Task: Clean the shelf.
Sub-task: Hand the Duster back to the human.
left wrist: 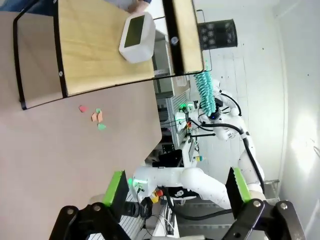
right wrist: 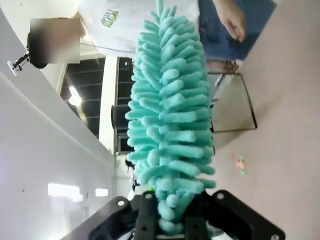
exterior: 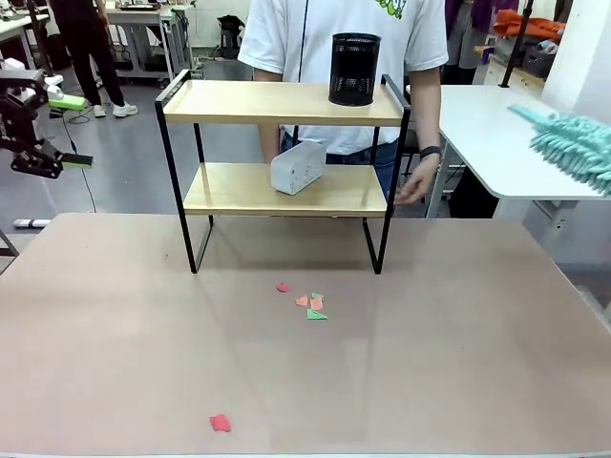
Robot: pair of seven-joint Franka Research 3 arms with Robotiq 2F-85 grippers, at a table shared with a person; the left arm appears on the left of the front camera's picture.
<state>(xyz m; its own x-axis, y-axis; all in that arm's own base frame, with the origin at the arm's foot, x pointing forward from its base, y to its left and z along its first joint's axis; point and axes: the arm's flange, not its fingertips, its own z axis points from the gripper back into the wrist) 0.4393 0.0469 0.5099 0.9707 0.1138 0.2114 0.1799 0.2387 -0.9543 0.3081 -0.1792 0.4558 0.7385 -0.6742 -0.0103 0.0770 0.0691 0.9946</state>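
Evidently ready to dust, the right gripper (right wrist: 170,220) had its jaws pinching the teal duster (right wrist: 170,125) off the surface's right edge, the left gripper (left wrist: 175,192) waiting spread; the shelf (exterior: 283,103) stood at the far edge, centred.

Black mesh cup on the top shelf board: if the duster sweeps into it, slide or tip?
The black mesh cup looks hollow and light, so the duster would probably shove it easily. It is taller than wide, so a high hit may tip it. It stands near the top board's right end and might go off.
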